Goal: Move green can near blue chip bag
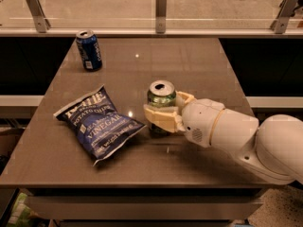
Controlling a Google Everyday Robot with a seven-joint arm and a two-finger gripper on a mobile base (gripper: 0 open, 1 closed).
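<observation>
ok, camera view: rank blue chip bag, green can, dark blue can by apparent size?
1. blue chip bag: clearly largest.
2-3. green can and dark blue can: look alike; the green one sits nearer the camera and is partly covered by the gripper, whose fingers are opening around it beside the bag, so no ranking.

The gripper is opening around the green can near the middle of the table. Its front finger is covering the can's lower half, and the can is hiding most of the back finger. The arm is running off the right edge. The small words on the blue chip bag and the dark blue can are looking too tiny to read. Something green is peeking in at the bottom left, too cut off to name.
</observation>
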